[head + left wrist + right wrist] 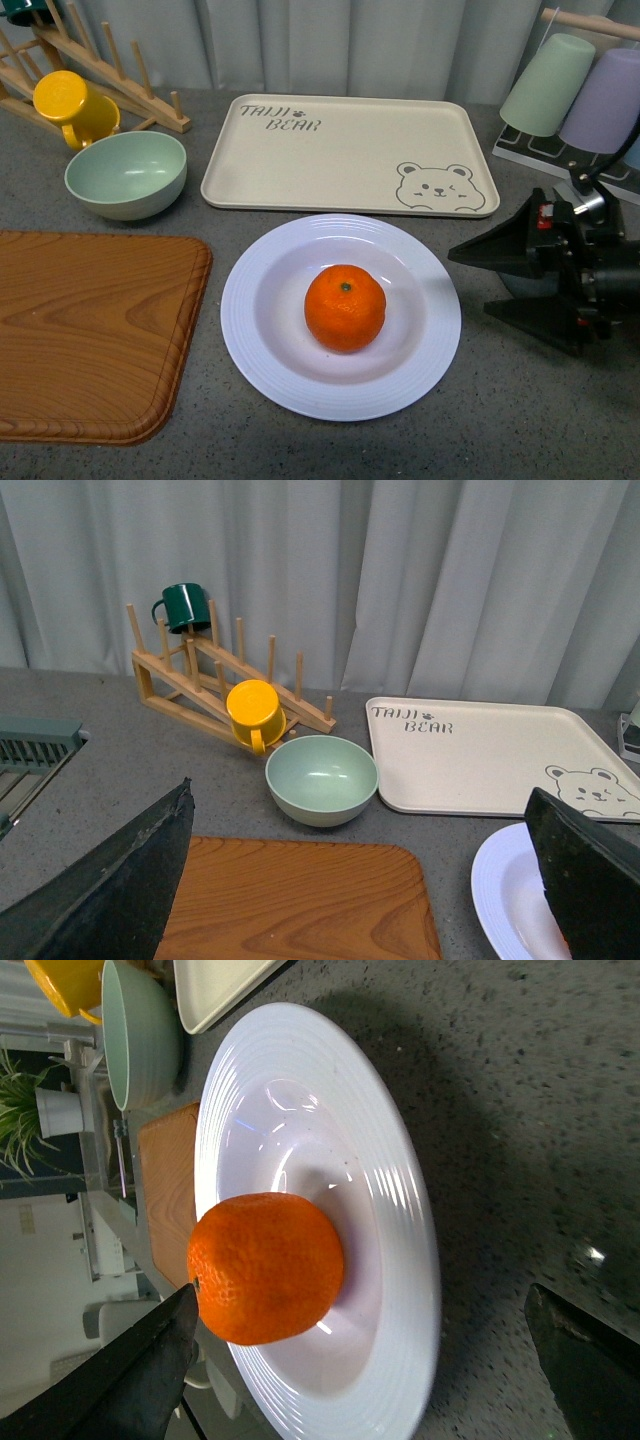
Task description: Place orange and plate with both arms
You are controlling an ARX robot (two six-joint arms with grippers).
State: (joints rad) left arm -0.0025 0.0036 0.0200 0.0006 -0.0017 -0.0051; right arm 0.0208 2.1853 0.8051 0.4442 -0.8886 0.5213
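White plate (pixel 247 300), one; orange (pixel 345 308), one.

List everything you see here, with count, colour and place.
orange: 1, orange, in plate
plate: 1, white, front centre
tray: 1, beige, behind plate
bowl: 1, pale green, left of tray
board: 1, wooden brown, front left
rack: 1, wood, back left
yellow mug: 1, yellow, on rack
green mug: 1, dark green, on rack
green cup: 1, pale green, back right
purple cup: 1, lilac, back right
counter: 1, grey, under everything
left gripper: 1, black, open, only in left wrist view
right gripper: 1, black, open, right of plate
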